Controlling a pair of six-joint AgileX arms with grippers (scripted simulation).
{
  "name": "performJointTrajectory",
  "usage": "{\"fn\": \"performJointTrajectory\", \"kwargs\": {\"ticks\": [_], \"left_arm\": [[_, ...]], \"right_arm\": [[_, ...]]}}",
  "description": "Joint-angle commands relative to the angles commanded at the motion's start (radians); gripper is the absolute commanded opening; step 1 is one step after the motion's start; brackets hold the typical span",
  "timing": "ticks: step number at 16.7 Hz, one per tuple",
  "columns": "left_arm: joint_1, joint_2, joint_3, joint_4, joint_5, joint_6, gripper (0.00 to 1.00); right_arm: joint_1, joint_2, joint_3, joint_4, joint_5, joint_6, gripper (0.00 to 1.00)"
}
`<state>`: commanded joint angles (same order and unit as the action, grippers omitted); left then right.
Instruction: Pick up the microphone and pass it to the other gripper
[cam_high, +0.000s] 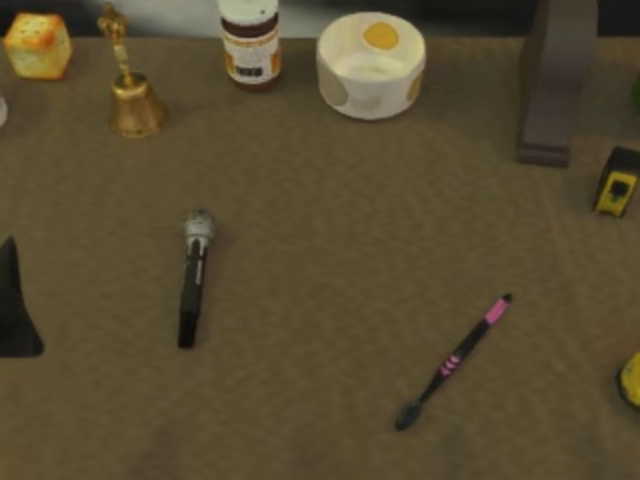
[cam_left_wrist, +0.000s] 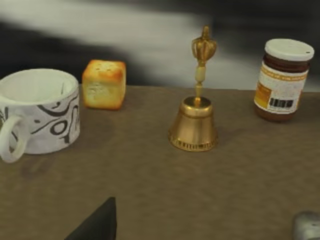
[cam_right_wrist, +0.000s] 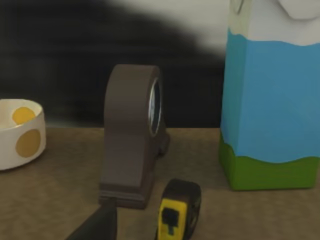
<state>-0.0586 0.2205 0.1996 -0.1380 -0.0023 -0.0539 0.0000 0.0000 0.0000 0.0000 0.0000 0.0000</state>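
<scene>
The microphone (cam_high: 192, 280) lies flat on the brown table left of centre, with a black handle and its silver mesh head (cam_high: 199, 224) pointing to the far side. The edge of that head (cam_left_wrist: 307, 227) also shows in the left wrist view. My left gripper (cam_high: 15, 305) is parked at the table's left edge, well left of the microphone and not touching it. One dark finger (cam_left_wrist: 97, 225) shows, set wide, with nothing held. My right gripper, the other gripper, is out of the top view. One of its fingers (cam_right_wrist: 97, 225) shows by a tape measure (cam_right_wrist: 177, 210).
A black toothbrush with pink marks (cam_high: 455, 360) lies right of centre. Along the back stand a bread cube (cam_high: 38, 45), gold bell (cam_high: 130, 95), jar (cam_high: 250, 40), white bowl (cam_high: 370, 65) and brown clock (cam_high: 555, 80). A tape measure (cam_high: 615, 180), a carton (cam_right_wrist: 272, 100) and a mug (cam_left_wrist: 37, 112) flank the sides.
</scene>
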Motion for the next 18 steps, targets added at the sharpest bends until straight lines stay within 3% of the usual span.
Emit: {"fn": "performJointTrajectory", "kwargs": {"ticks": [11,18], "left_arm": [[-0.217,1.086,0.734,-0.556,-0.018,-0.200,1.00],[-0.323,1.567,1.101,-0.812,-0.021,-0.299,1.00]], "right_arm": [[0.000,0.000,0.000,0.000,0.000,0.000,1.00],[0.000,0.000,0.000,0.000,0.000,0.000,1.00]]}}
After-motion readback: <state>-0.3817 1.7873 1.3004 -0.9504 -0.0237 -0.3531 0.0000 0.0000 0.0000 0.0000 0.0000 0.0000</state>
